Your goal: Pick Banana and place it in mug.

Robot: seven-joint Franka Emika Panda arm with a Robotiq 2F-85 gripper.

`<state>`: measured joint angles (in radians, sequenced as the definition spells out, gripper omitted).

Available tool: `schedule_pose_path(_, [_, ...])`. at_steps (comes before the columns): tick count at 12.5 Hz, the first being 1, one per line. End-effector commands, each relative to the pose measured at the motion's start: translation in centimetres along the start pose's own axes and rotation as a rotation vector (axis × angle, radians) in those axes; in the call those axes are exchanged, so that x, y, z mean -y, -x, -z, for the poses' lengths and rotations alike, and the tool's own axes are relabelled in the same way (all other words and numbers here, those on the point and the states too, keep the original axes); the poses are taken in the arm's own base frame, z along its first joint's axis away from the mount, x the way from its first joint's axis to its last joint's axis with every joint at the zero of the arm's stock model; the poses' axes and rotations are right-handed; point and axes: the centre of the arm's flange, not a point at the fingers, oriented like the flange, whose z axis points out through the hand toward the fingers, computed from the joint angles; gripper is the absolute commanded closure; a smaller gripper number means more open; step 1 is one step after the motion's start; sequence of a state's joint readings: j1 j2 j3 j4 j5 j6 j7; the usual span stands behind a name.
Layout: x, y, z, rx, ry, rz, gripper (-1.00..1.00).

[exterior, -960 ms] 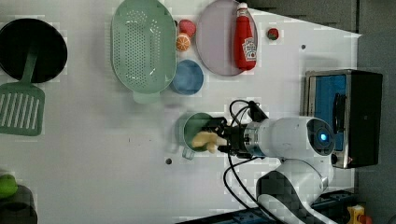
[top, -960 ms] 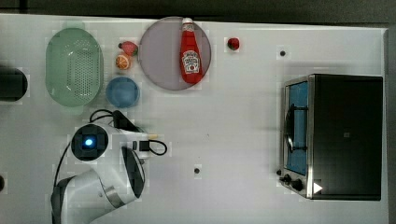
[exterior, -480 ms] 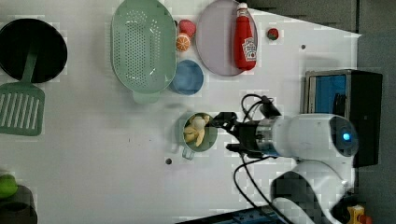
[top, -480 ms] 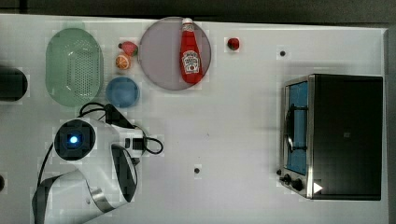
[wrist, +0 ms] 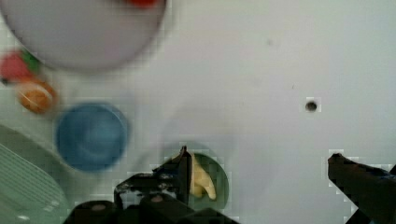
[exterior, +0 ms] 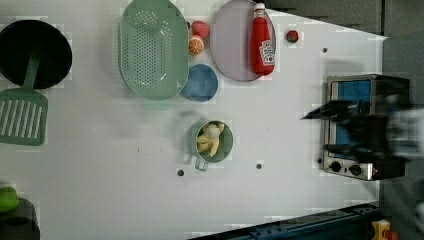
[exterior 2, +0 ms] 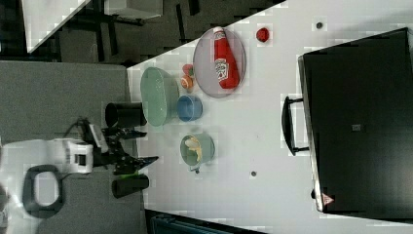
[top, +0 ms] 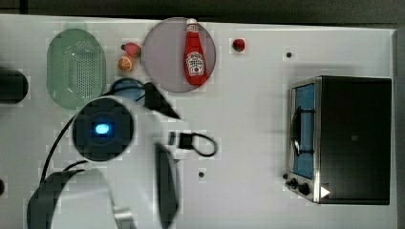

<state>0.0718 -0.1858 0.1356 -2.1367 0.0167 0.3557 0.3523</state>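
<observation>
On plate (exterior: pixel 231 40): ketchup (exterior: pixel 262 39), white label (text unreadable). Banana (exterior: pixel 209 140) inside mug (exterior: pixel 226 151). Gripper (wrist: pixel 261 175) spread wide, empty.

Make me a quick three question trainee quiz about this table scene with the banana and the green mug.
1. True or false: the pale yellow toy banana lies inside the round dull green mug.
2. In the left view, which sits nearest the mug? A: the round blue cup. B: the red ketchup bottle. C: the silver toaster oven.
3. Fill in: the ketchup bottle lies on a round grey ____.

Key
1. True.
2. A.
3. Plate.
</observation>
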Motion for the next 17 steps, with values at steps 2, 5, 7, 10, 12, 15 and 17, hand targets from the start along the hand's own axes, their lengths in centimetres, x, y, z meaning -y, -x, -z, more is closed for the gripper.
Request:
schedule_pose_path(2, [-5.7,-7.5,7.9,0.005,-0.063,-0.011,-1.00])
schedule_pose_path(5, [-9.3,-10.7,10.2,0.004,-0.086,0.000,-1.00])
schedule_pose_path(7, [-10.8,-11.9,10.0,0.009,-0.065,0.047,-1.00])
schedule_pose_path(10, [-11.2,-12.1,9.3,0.034,-0.025,0.043,-1.00])
schedule_pose_path(12, [-11.5,-11.8,8.9,0.049,0.018,0.049,-1.00])
schedule_pose_path(15, [-11.3,-11.8,8.7,0.048,0.019,0.050,-1.00])
schedule_pose_path(17, [-11.3,-11.8,8.7,0.048,0.019,0.050,-1.00])
